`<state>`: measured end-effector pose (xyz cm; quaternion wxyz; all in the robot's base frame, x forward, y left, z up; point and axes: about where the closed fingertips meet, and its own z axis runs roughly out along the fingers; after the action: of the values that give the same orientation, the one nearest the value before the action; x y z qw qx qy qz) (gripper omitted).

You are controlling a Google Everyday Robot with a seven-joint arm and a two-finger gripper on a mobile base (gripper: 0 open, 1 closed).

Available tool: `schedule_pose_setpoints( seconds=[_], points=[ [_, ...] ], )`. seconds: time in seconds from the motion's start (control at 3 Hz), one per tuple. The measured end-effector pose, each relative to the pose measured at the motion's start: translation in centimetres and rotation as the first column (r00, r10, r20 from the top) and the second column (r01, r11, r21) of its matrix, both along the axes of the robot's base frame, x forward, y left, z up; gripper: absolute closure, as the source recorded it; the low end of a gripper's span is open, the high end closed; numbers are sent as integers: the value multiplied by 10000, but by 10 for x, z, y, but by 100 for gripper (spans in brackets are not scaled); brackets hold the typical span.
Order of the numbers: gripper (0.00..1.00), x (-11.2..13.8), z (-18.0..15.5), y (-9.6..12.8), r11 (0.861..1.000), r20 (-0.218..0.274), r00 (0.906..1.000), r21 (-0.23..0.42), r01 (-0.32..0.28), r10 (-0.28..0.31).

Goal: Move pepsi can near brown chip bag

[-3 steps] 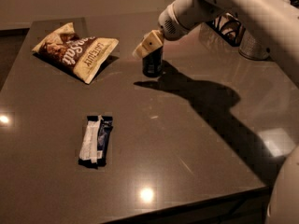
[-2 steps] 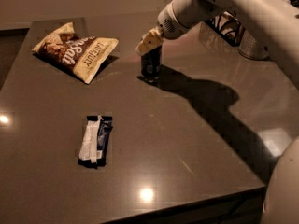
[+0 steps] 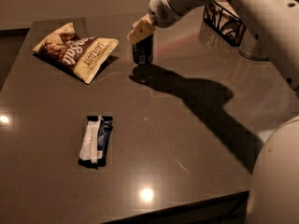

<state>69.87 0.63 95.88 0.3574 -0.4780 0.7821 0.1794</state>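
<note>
The pepsi can [image 3: 143, 52], dark navy, is held upright just above the far middle of the dark table [image 3: 187, 125]. My gripper [image 3: 141, 31] comes down from the upper right. Its cream-coloured fingers [image 3: 140, 30] are closed over the top of the can. The can's shadow lies just below it on the table. The brown chip bag [image 3: 75, 51], crinkled brown and tan with white lettering, lies flat to the can's left, with a small gap between the bag's right corner and the can.
A flat blue-and-white wrapped bar [image 3: 96, 140] lies at the near left. A black wire basket [image 3: 223, 18] and a silver container [image 3: 252, 45] stand at the far right. My white arm [image 3: 261, 17] crosses the upper right; my white body [image 3: 275, 181] fills the lower right corner.
My gripper has carried the pepsi can to the left, closer to the brown chip bag. The bag and the wrapped bar have not moved.
</note>
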Motion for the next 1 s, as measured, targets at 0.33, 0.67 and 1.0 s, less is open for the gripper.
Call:
schedule_pose_setpoints(
  seconds=[0.33, 0.67, 1.0],
  points=[
    [100, 1, 13, 28, 9981, 303, 9977, -169, -595, 600],
    [100, 5, 9, 54, 9928, 248, 9936, -499, -1091, 1104],
    [100, 7, -3, 72, 9872, 37, 9894, -682, -1443, 1449]
  ],
)
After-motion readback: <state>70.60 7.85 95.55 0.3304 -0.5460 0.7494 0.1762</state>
